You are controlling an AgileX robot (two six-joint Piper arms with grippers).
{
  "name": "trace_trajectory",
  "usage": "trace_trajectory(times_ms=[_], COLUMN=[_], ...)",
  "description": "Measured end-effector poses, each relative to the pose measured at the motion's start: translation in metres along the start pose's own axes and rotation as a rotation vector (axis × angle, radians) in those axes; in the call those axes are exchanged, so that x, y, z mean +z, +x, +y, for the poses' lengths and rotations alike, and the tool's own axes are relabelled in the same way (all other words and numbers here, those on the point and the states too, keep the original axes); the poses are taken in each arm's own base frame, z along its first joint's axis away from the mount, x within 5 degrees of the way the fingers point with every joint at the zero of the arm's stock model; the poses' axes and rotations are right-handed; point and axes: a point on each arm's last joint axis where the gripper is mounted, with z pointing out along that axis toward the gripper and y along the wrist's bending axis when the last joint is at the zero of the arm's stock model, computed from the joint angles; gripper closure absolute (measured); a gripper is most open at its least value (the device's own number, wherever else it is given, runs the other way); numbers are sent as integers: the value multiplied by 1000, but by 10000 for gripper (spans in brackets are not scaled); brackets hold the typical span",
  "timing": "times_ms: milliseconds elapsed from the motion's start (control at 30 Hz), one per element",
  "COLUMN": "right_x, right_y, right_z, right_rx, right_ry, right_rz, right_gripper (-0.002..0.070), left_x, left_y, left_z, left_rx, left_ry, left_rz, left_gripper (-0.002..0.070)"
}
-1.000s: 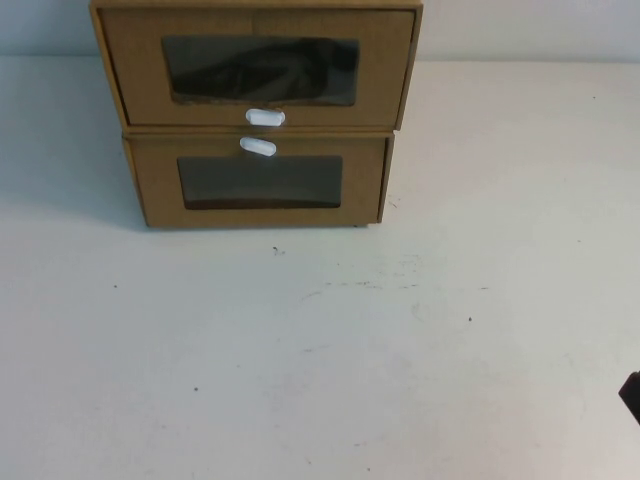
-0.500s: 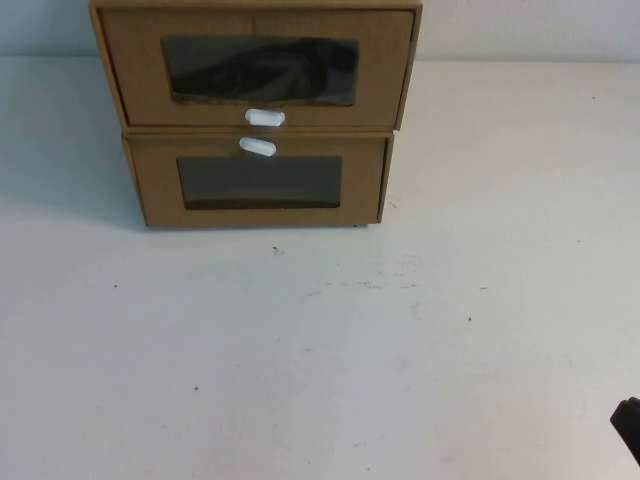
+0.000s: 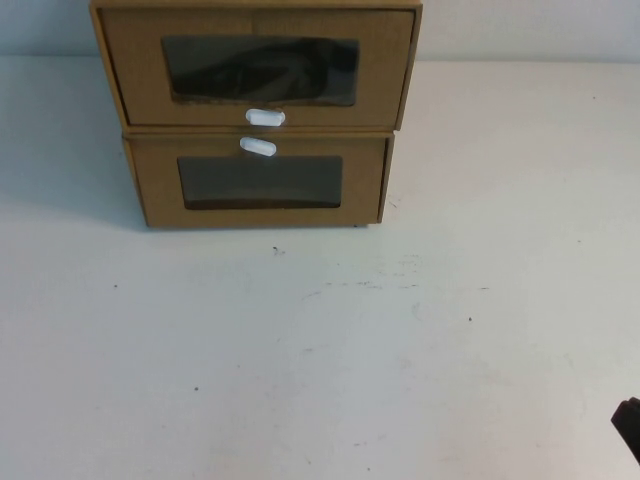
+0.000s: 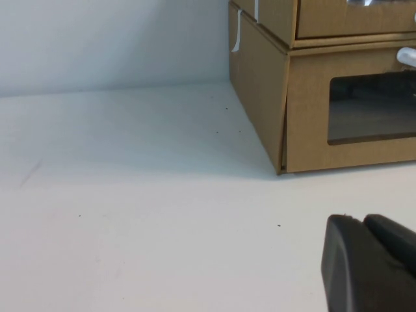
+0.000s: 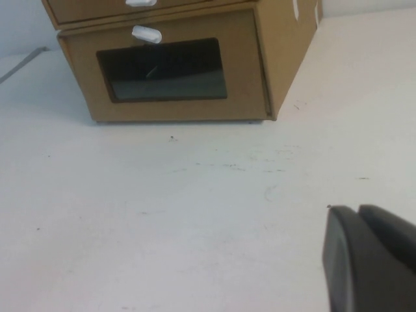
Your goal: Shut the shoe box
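The shoe box [image 3: 258, 66], upper of two stacked at the table's [image 3: 330, 360] far edge, juts slightly forward over its twin box [image 3: 258, 182], but by my read it is already shut. Right gripper [image 3: 629, 428] sits at the near right corner, left gripper [image 4: 370, 263] out of the high view, back from the boxes; finger state cannot be told for either. No legible writing or brand anywhere.
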Motion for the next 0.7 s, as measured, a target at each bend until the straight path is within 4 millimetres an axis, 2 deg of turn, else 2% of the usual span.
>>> trace_trajectory(times_ms=[133, 233, 433, 567, 700], right_x=[-1, -4, -18, -29, -30], right_y=[-1, -5, -2, 4, 5], right_z=[-2, -10, -24, -23, -23], right_rx=[-105, -149, -141, -137, -137], right_ry=[27, 128, 350, 403, 421], right_rz=[-17, -54, -61, -58, -61], right_gripper=[687, 687, 687, 687, 687], left_x=[0, 0, 0, 0, 0], left_y=[0, 0, 0, 0, 0], left_z=[0, 0, 0, 0, 0], left_rx=[0, 0, 0, 0, 0], left_ry=[0, 0, 0, 0, 0], left_rz=[0, 0, 0, 0, 2], left_gripper=[677, 677, 677, 677, 677])
